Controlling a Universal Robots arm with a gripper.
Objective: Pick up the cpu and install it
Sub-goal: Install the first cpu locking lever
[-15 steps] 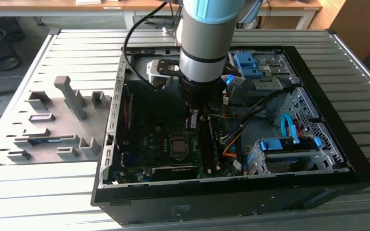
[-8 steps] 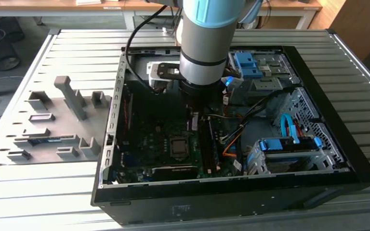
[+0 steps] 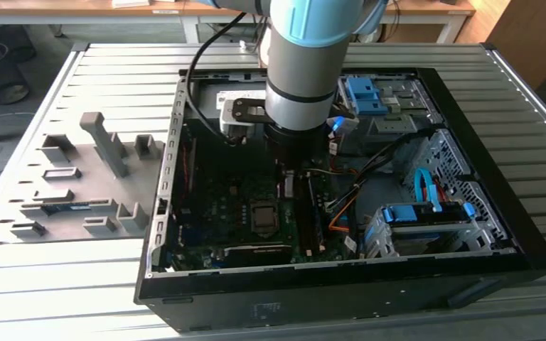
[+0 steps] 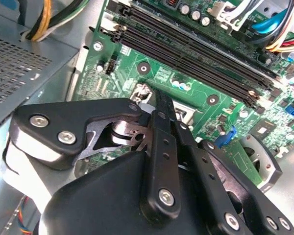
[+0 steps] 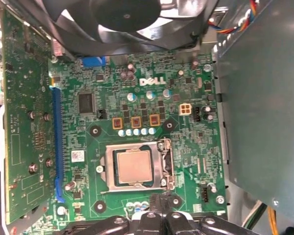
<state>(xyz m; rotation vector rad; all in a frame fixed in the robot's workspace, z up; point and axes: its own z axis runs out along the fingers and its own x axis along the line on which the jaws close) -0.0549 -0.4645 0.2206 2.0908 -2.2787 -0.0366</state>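
Note:
The cpu [image 5: 134, 166], a pale silvery square chip, lies flat inside the metal frame of the socket [image 5: 166, 166] on the green motherboard [image 5: 196, 142]. In the first wrist view my gripper [image 5: 156, 201] sits just off one side of the socket, apart from the chip, with nothing in it. The second wrist view shows its black fingers [image 4: 162, 122] drawn together, shut, tips a little above the board. In the exterior view the arm reaches down into the open computer case [image 3: 500, 234], and the gripper [image 3: 289, 179] hangs over the board near the dark socket [image 3: 264, 213].
A black fan [image 5: 127, 14] and an upright graphics card [image 5: 24, 112] flank the socket. The grey power supply box [image 5: 259, 103], black memory slots [image 4: 196, 49], cables [image 3: 349, 206] and blue drive cages [image 3: 425, 213] crowd the case. A grey parts fixture [image 3: 83, 177] lies outside, at the exterior view's left.

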